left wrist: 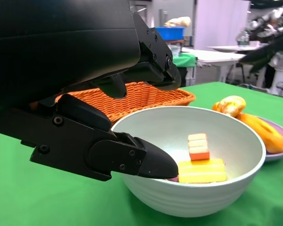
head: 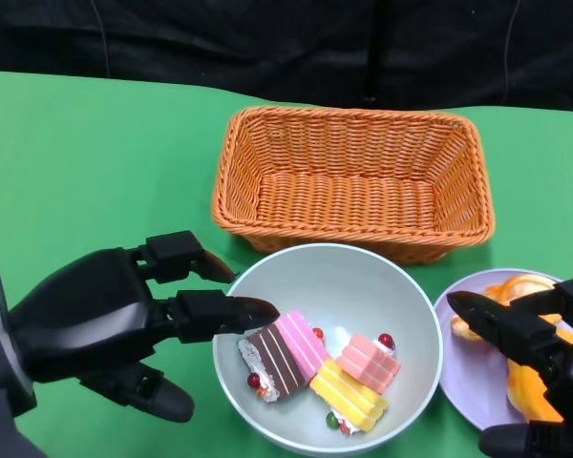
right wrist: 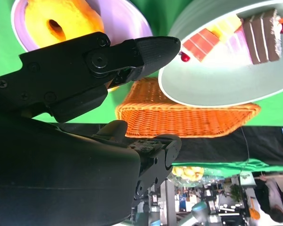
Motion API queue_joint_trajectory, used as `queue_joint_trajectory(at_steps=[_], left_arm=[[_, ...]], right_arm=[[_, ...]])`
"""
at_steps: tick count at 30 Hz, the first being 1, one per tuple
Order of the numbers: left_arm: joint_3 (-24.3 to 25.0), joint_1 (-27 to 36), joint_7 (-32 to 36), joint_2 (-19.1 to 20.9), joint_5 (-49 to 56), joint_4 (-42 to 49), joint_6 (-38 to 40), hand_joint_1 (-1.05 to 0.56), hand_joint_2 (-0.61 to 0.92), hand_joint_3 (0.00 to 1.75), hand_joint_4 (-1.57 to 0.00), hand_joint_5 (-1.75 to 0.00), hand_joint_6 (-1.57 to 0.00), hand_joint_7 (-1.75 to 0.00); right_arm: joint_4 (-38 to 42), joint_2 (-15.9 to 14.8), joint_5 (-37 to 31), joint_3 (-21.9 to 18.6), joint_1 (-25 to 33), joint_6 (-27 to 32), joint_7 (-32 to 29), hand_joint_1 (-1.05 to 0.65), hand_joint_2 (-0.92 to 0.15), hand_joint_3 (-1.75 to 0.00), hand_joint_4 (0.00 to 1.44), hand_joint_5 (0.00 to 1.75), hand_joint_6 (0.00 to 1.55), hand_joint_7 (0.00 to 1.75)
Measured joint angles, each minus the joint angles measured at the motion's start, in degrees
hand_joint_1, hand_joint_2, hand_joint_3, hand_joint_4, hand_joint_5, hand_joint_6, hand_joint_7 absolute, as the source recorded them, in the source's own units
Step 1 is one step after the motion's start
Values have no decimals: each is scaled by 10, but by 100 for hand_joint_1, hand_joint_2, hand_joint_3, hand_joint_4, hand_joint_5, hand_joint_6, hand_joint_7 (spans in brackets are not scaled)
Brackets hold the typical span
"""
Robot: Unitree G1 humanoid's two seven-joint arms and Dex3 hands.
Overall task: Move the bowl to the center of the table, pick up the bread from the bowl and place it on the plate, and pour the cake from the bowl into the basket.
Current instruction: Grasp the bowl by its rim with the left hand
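Progress, judged from the layout: bowl (head: 406,305) sits roughly mid-desk, so the move step looks done. Bread is out of the bowl and on the plate (head: 468,377), so that step looks done too. Cake is still in the bowl, basket (head: 353,181) holds nothing visible; the pour is what's left.

Landmark = bowl.

Nearest, either side of the bowl: left hand (head: 105,320) at the bowl's left edge, fingers spread, one fingertip (left wrist: 155,162) over the rim and close to the chocolate slice; contact with the rim can't be confirmed, and it holds nothing yet. Right hand (head: 540,358) to the right of the bowl, over the plate, fingers apart, nothing in it.

In the bowl: cake pieces (head: 349,367), four counted: chocolate, pink, yellow, pink-red, lying close together at the near side, with small red berry bits around.

Just right of the bowl: one purple plate, bread (head: 516,291) on it; two pieces by the left wrist view, a ring-shaped one in the right wrist view.

Beyond the bowl: one orange wicker basket, nearly touching the far rim.

Green desk (head: 76,172) under all.
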Motion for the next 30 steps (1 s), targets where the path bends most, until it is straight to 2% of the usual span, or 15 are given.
queue_joint_trajectory(at_steps=[4,5,9,18,24,30], left_arm=[[0,-21,38,1,56,21,-33,-77,88,1,-25,-81,-60,-11],[0,-27,55,1,73,28,-44,-75,85,1,-30,-84,-66,-14],[-2,-49,131,0,160,41,-80,-73,82,0,-35,-90,-73,-18],[-56,-64,221,3,274,33,-82,-66,85,2,-36,-92,-69,-15],[-109,-84,283,19,355,33,-47,-62,91,2,-36,-95,-68,-14],[-164,-105,290,23,360,46,-26,-61,90,1,-37,-98,-68,-14]], right_arm=[[-11,11,0,0,7,0,0,-75,-92,-19,7,82,32,5],[-12,12,0,0,9,0,0,-75,-92,-20,8,82,33,5],[-23,24,0,0,16,2,0,-74,-92,-20,7,83,33,5],[-44,42,0,0,31,5,7,-73,-92,-21,5,84,33,5],[-56,53,0,0,33,6,10,-73,-92,-21,5,85,32,5],[-65,58,9,-3,40,6,17,-72,-92,-21,4,87,32,5]])
